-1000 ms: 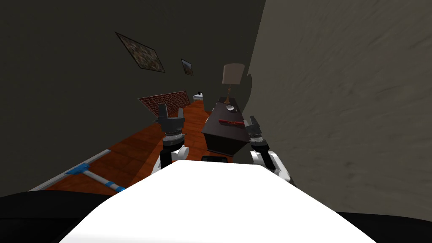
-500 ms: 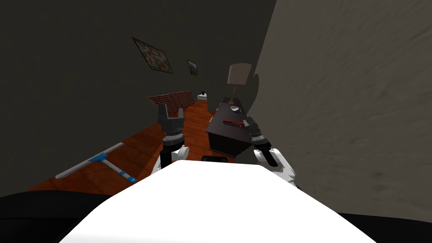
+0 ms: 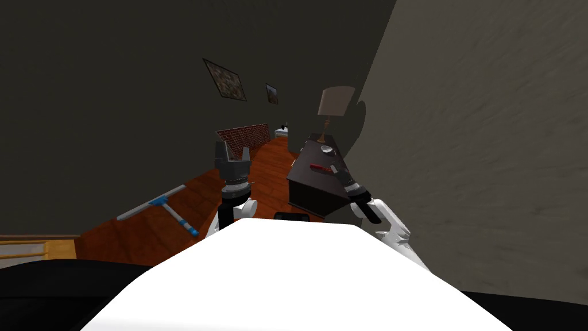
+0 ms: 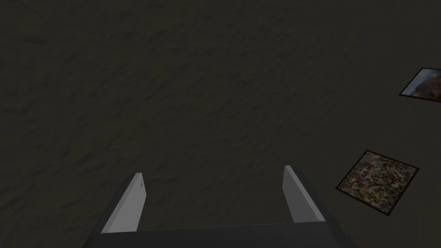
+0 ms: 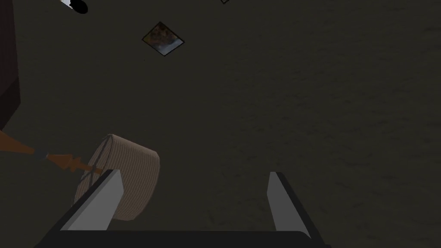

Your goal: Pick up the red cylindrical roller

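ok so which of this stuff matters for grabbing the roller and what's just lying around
For the job: red roller; dark cabinet under it; right jaws, open.
Lying about: table lamp; bowl; squeegee on floor; brick panel; wall pictures; left jaws, open.

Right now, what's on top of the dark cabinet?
A red roller, a small pale dish and a lamp at the far end. The right jaws hide the top's edge beside the roller.
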